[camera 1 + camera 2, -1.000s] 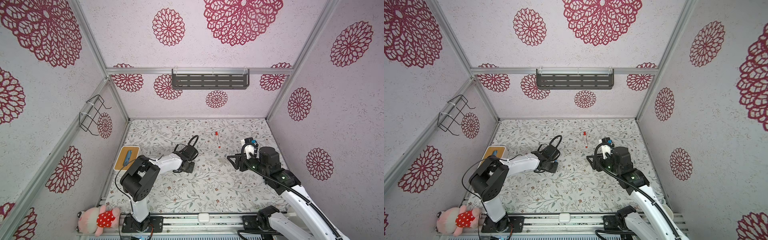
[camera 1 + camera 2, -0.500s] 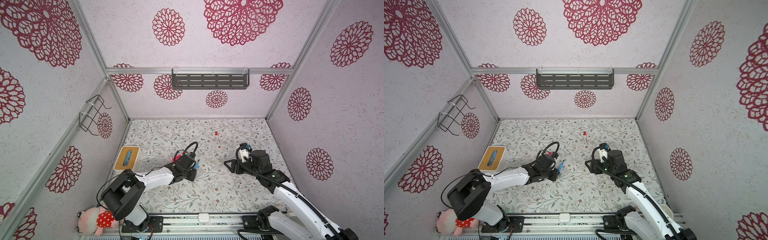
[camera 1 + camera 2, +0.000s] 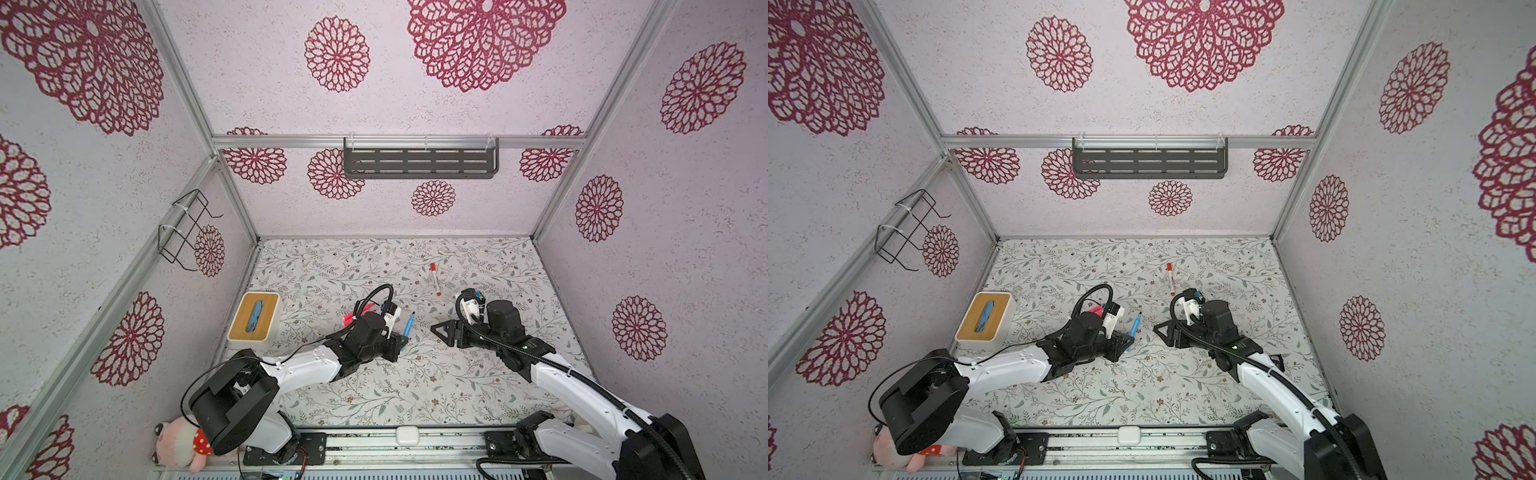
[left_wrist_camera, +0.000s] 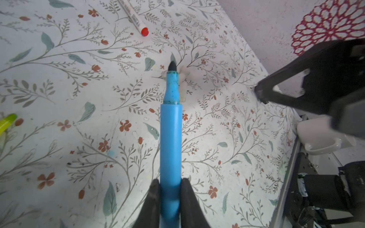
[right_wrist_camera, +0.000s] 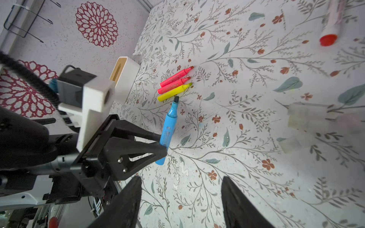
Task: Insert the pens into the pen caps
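The left gripper (image 3: 402,338) has carried the blue pen (image 3: 409,326) farther from the wooden-topped box (image 3: 274,322), with its jaws clamped tight on the barrel. The right gripper (image 3: 441,334) has edged closer to the box, its jaws parted and empty. The clear caps (image 5: 308,114) lie farther from the box than the pen.

Pen caps (image 5: 308,113) blurred (yellow pen (image 4: 7,122) cropped too).
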### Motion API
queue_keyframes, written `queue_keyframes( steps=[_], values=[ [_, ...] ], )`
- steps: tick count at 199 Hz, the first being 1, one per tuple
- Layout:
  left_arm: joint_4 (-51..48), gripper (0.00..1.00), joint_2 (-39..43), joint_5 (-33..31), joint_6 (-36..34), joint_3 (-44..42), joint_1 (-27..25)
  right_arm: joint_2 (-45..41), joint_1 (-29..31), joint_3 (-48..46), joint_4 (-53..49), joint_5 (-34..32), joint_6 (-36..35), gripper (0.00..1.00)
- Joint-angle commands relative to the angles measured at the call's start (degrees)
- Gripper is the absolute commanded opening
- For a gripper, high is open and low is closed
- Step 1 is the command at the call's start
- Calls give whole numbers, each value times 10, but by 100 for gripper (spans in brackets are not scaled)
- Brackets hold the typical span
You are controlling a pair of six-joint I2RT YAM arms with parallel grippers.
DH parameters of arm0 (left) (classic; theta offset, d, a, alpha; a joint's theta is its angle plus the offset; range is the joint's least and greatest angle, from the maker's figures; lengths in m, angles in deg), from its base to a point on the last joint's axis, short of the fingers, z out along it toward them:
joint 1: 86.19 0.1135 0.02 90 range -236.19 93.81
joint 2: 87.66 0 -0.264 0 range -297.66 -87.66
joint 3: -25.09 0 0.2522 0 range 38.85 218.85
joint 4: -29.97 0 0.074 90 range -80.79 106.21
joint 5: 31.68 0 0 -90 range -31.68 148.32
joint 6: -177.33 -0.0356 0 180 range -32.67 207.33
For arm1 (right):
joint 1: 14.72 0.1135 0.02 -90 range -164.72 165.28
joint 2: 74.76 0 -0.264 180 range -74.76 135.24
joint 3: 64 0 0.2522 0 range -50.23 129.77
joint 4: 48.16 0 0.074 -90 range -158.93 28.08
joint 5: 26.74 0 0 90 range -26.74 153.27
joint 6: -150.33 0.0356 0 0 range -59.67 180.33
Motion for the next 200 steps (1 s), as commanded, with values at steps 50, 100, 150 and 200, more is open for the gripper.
queue_keyframes(
  steps=[50, 100, 150, 200],
  values=[
    [35, 14, 25, -2, 4, 2, -28, 64, 30, 33, 107, 17, 40, 60],
    [42, 14, 28, -4, 8, 2, -36, 93, 49, 44, 129, 11, 54, 58],
    [44, 14, 37, -4, 7, 4, -39, 112, 61, 47, 146, 10, 65, 50],
    [46, 14, 33, 6, 4, 11, -39, 127, 69, 44, 167, 13, 77, 35]
  ],
)
